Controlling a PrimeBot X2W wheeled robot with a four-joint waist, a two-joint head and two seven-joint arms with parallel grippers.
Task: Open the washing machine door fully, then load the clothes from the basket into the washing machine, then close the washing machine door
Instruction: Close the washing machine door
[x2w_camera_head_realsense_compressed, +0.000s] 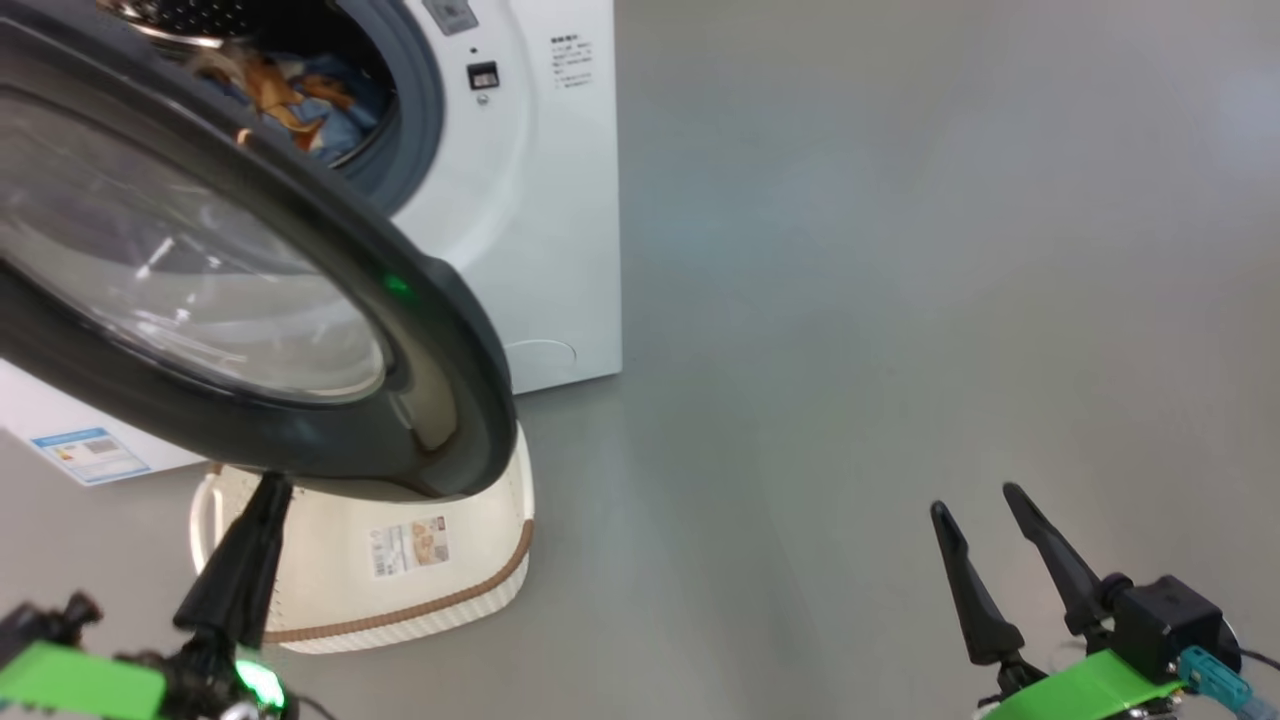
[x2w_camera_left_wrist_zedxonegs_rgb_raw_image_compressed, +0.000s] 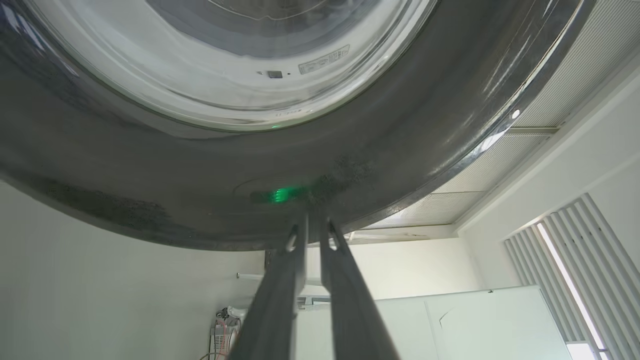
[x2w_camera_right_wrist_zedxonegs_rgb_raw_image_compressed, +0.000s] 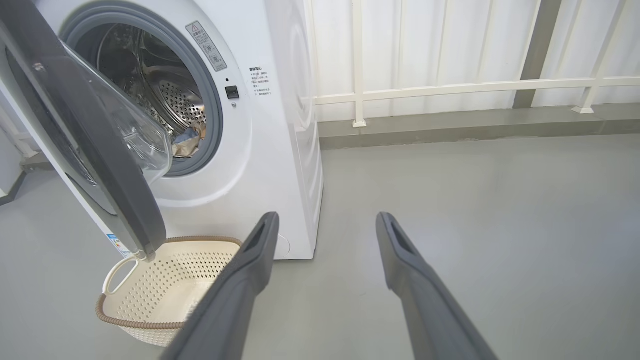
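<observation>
Two tools, closing step, clothes (x2w_camera_head_realsense_compressed: 300, 95) loaded: left tool (x2w_camera_head_realsense_compressed: 272, 484), drawn together, against washing machine door (x2w_camera_head_realsense_compressed: 440, 330) lower rim; right tool (x2w_camera_head_realsense_compressed: 975, 500), spread apart, well right of door; next, swing door shut

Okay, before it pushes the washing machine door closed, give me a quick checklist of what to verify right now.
1. Blue and orange printed clothes inside the steel drum: ok.
2. Cream perforated plastic basket empty: ok, just its label sticker.
3. No cloth over the grey rubber gasket: cannot tell.
4. Left claw, fingers together, tips at the lower edge of the glossy black round door: ok.
5. Right claw clear of the door's swing: ok, open over the grey floor.
</observation>
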